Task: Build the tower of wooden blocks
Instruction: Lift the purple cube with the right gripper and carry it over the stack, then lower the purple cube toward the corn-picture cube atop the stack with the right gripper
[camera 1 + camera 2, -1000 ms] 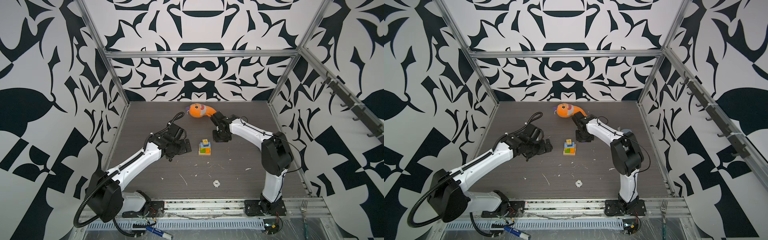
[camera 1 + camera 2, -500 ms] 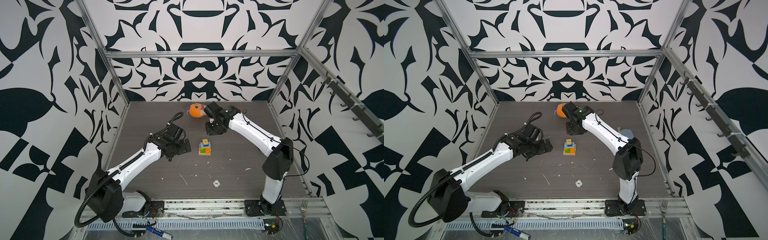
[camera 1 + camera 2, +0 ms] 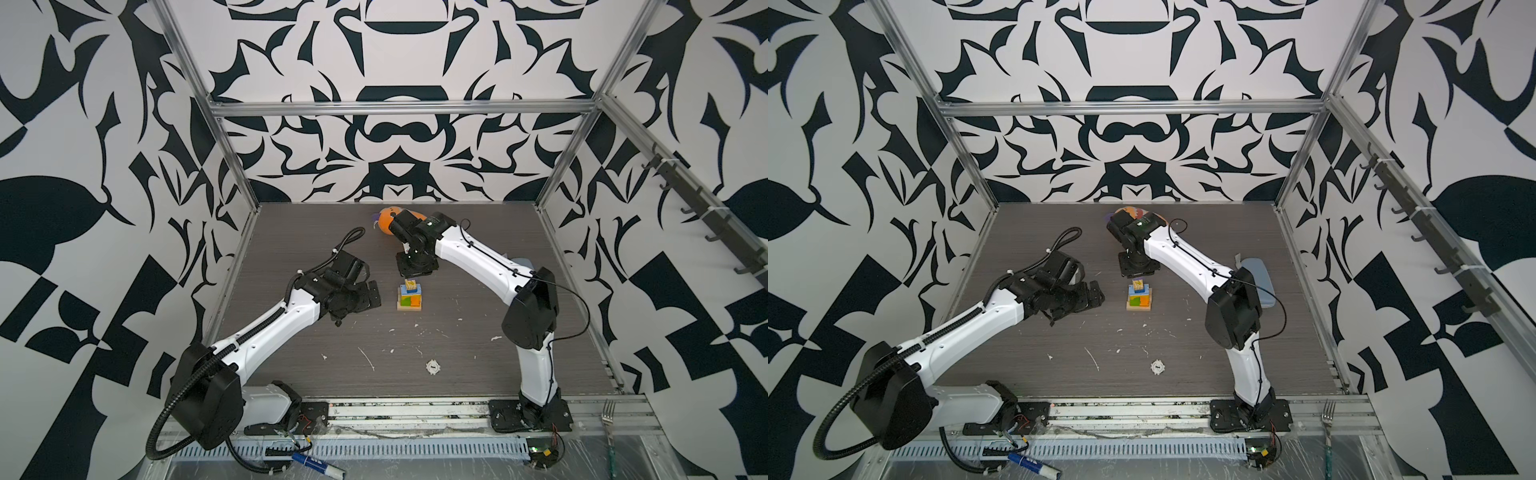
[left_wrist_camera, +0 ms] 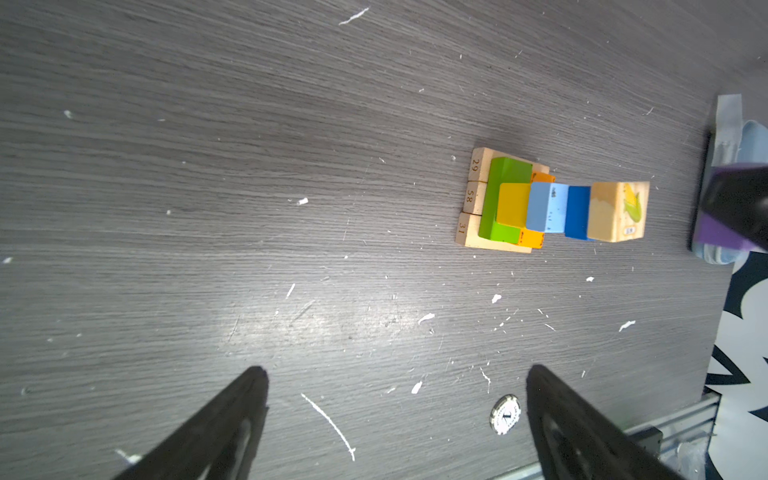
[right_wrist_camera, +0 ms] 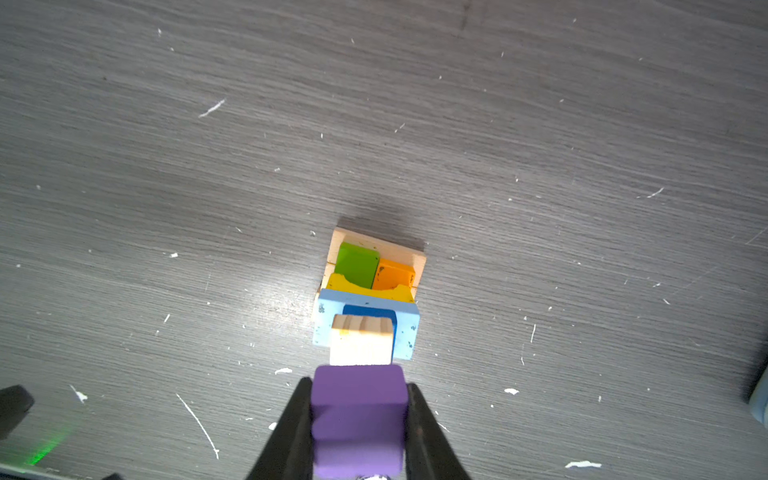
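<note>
Tapering tower point(image 4: 540, 203) tops out in a corn-printed cube point(image 4: 619, 211); right claw point(image 5: 358, 384) pinches purple cube point(image 5: 358, 419); left claw point(image 4: 397, 369) gapes.

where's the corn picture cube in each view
Top view: corn cube caps the tower.
Top view: corn cube, also tower top.
Left wrist: tower end farthest from the tan base bars.
Right wrist: just beyond the purple cube.
Shared landmark: tan base bars.
</note>
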`<state>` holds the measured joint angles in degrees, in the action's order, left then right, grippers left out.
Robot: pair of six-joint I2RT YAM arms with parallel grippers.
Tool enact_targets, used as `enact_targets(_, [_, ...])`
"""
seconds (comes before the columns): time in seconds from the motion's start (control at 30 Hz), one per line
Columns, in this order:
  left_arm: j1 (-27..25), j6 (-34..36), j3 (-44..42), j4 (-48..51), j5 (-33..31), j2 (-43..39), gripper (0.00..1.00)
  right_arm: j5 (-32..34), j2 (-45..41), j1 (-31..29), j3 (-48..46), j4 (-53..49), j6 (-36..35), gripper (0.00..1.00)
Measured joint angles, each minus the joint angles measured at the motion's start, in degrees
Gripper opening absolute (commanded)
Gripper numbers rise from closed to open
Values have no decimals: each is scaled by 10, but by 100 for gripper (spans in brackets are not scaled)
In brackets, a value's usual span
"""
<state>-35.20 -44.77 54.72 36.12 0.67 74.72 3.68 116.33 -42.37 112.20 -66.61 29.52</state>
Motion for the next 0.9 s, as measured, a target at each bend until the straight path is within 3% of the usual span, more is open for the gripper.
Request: enact_targets(0.9, [1,-2,0,-4,7,4,100,-1,0,-2,-22,16,-1,32])
